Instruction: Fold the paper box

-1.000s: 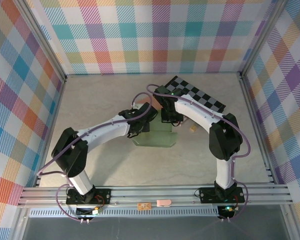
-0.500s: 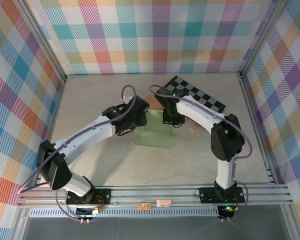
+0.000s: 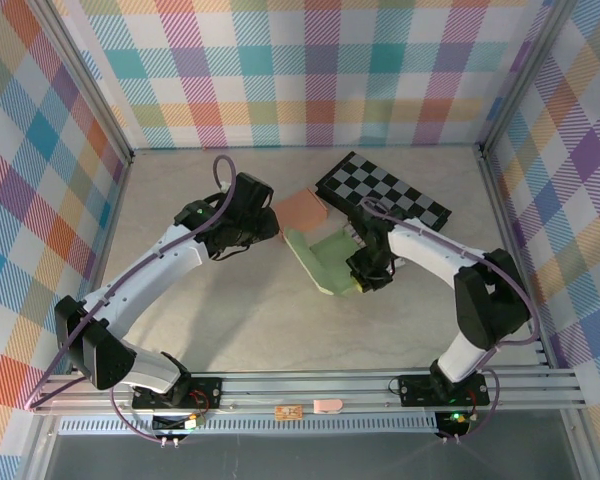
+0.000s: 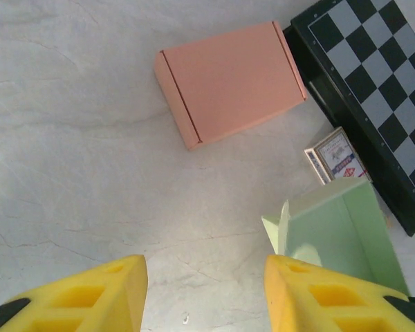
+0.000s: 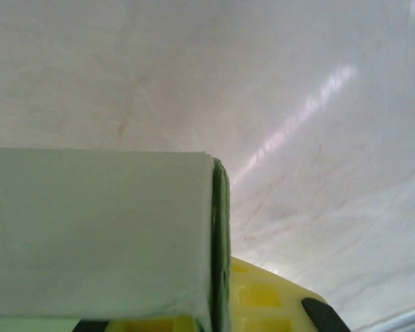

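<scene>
The pale green paper box [image 3: 323, 257] lies partly folded near the table's middle, one wall standing up. My right gripper [image 3: 366, 274] is shut on its right-hand edge. In the right wrist view the green wall [image 5: 97, 235] sits clamped against a yellow finger [image 5: 277, 297]. My left gripper [image 3: 267, 222] hovers to the left of the box, apart from it, open and holding nothing. In the left wrist view it [image 4: 204, 294] hangs over bare table, with the green box [image 4: 339, 232] off to its right.
A closed pink box [image 3: 298, 210] [image 4: 228, 79] lies just behind the green one. A black checkerboard [image 3: 380, 188] [image 4: 373, 90] lies at the back right, with a small card pack [image 4: 335, 162] at its edge. Plaid walls surround the table.
My left arm has drawn back and to the left, off the green box. My right gripper has dragged the box nearer and to the right, turning it. The pink box now shows.
</scene>
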Motion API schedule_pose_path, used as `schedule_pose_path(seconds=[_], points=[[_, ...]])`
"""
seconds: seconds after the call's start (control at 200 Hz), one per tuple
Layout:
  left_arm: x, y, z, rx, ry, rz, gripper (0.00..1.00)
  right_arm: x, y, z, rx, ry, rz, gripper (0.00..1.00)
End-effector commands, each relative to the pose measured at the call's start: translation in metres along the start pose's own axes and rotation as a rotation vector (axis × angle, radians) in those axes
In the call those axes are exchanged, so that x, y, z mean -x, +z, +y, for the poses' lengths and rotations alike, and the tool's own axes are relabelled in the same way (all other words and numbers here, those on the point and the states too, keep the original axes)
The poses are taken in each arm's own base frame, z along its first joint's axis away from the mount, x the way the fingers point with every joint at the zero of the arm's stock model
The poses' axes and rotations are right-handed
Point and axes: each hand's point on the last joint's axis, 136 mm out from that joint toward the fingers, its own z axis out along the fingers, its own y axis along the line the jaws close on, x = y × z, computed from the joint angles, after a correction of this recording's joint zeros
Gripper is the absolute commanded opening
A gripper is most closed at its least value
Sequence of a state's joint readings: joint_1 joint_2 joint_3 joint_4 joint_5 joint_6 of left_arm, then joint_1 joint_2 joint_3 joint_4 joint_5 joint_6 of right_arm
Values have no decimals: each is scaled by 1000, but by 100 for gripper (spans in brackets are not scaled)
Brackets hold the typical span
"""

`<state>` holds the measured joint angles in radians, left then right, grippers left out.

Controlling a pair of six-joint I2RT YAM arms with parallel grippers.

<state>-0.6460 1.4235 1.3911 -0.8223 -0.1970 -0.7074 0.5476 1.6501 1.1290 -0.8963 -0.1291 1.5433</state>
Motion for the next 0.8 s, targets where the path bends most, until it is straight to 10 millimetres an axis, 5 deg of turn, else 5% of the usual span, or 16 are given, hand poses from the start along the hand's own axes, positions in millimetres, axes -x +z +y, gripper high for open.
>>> schedule_pose_path(seconds=[0.0,0.32,0.465,0.795], points=[[-5,-12,3,-19,8,29,47,-26,10,5,-8,200,136,0],[-16,-7,-5,-76,15,97,47,-39,51,16,-22,301,209,0],[-14,-14,-6,-96,21,100,47,-38,53,16,-51,323,195,0],[-14,-23,4,-82,26,115,47,-41,62,15,-82,354,215,26]])
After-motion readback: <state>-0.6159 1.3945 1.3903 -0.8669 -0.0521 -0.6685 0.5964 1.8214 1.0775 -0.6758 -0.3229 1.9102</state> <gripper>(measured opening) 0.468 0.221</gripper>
